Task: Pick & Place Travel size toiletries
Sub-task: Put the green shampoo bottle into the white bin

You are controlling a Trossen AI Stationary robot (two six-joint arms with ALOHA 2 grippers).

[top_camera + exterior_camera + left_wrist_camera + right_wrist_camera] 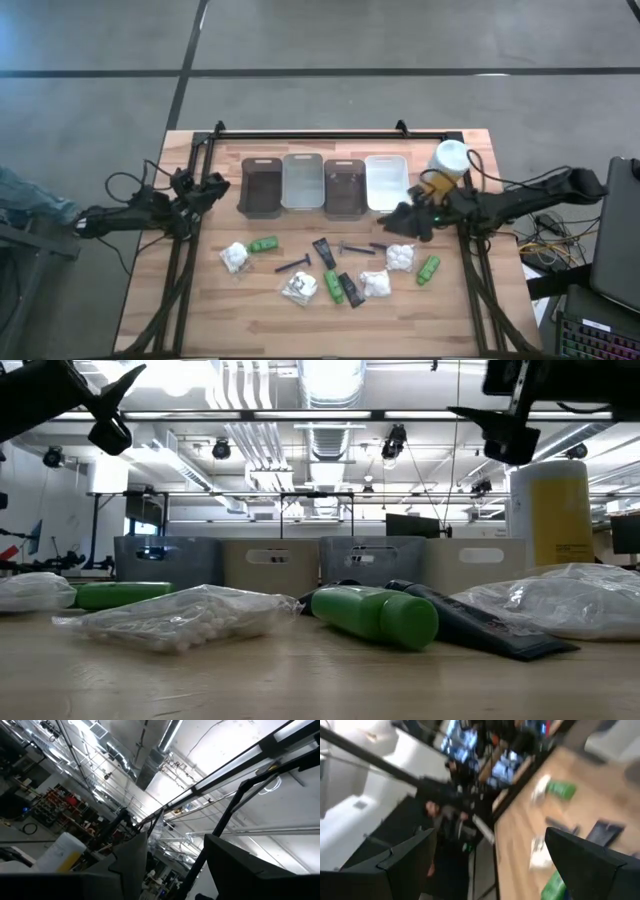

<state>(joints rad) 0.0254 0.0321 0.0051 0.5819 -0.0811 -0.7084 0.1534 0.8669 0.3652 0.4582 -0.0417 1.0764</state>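
The toiletries lie loose on the wooden table in front of the bins. Among them are white packets point(232, 258) point(299, 289) point(400, 257), green bottles point(263, 243) point(428, 269), black tubes point(325, 252) point(350, 288) and razors point(293, 265) point(355, 248). In the low view a green bottle point(378, 614) lies on its side between two packets point(180, 618) point(560, 600). My right gripper point(402, 218) point(490, 865) hovers open near the white bin's near corner, above the right-hand packet. My left gripper point(213, 190) point(175, 865) is open, raised at the table's left side and tipped upward.
Four bins stand in a row at the far side: dark grey point(263, 186), pale point(303, 181), dark grey point(344, 187), white point(387, 182). A tall yellow bottle with a white cap point(447, 165) point(552, 510) stands right of them, under the right arm. A black frame point(330, 135) runs along the table's edges.
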